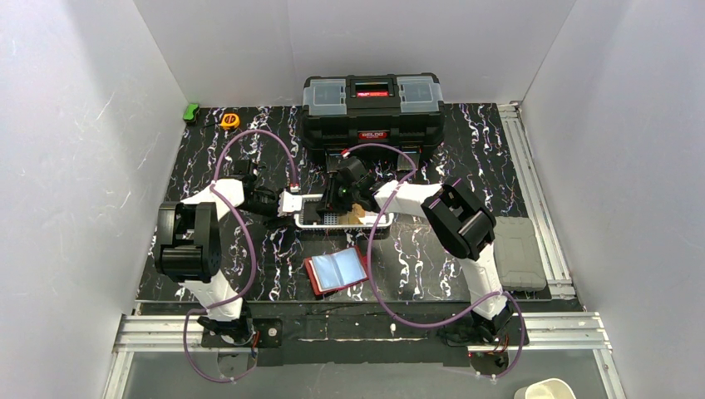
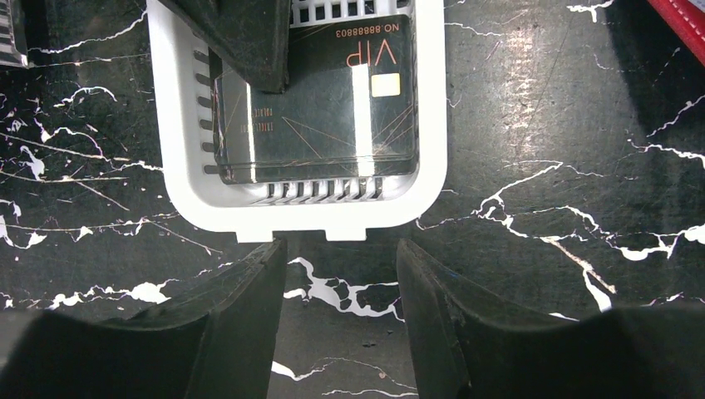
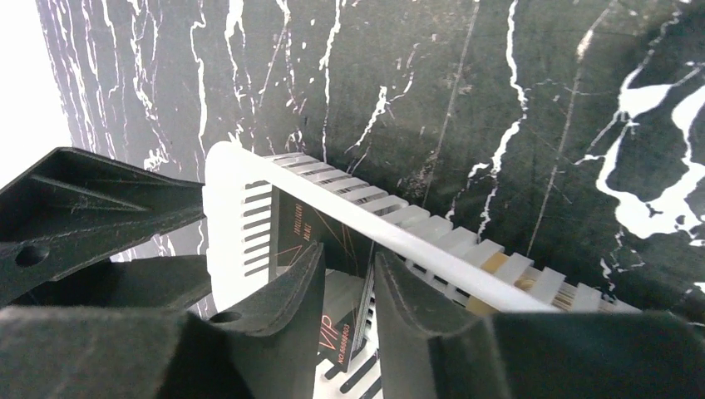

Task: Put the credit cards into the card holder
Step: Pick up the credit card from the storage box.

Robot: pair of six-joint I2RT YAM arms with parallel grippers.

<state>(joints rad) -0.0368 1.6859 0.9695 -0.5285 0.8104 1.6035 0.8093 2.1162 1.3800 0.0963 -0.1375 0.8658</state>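
Straddling black card (image 3: pixel 301 229) in white basket (image 3: pixel 241 183) with right jaws, grip untellable; leaving left jaws released; risking thin card slipping flat.

A bench (image 1: pixel 490 158) of black stone pattern with white veins carries everything. At its far edge stands a big black toolbox (image 1: pixel 372 112) with a red latch and clear lid compartments. Just in front of it sits a white slotted basket (image 1: pixel 378 226). In the far left corner lie a small green object (image 1: pixel 191 111) and, beside it, an orange tape measure (image 1: pixel 229 120). A grey case (image 1: pixel 518 252) rests just inside the right-hand rails (image 1: pixel 532 166), and a white bowl (image 1: pixel 544 389) shows at the near right corner.
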